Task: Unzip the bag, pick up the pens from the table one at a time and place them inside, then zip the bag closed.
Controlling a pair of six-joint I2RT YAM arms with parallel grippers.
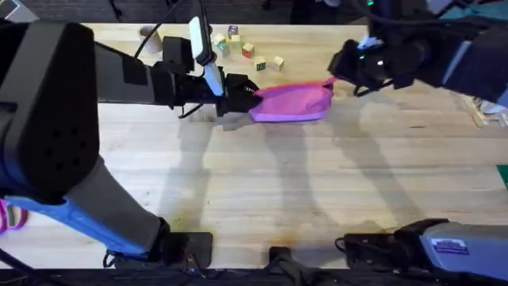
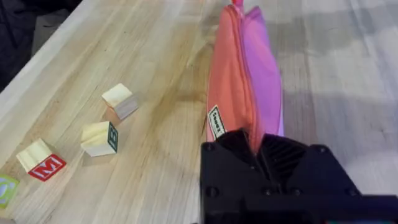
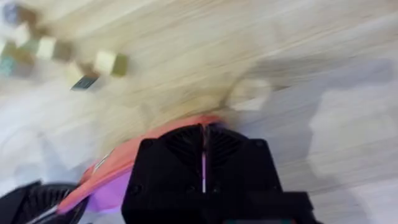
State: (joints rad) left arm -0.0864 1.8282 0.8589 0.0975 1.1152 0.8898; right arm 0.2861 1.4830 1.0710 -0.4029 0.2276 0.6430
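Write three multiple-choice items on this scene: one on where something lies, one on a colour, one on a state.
1. Where do the wooden blocks lie?
A. beyond the bag, toward the table's far edge
B. inside the bag
C. at the near edge, by the arm bases

2. What colour is the bag?
A. green
B. pink
C. black

3. How does the left gripper stand?
A. open above the blocks
B. shut on the bag's end
C. resting on bare table

Answers: 1 A, the overhead view shows them behind the bag on the table; 2 B, its fabric shows pink; 3 B, the left wrist view shows the fingers pinching the bag's end.
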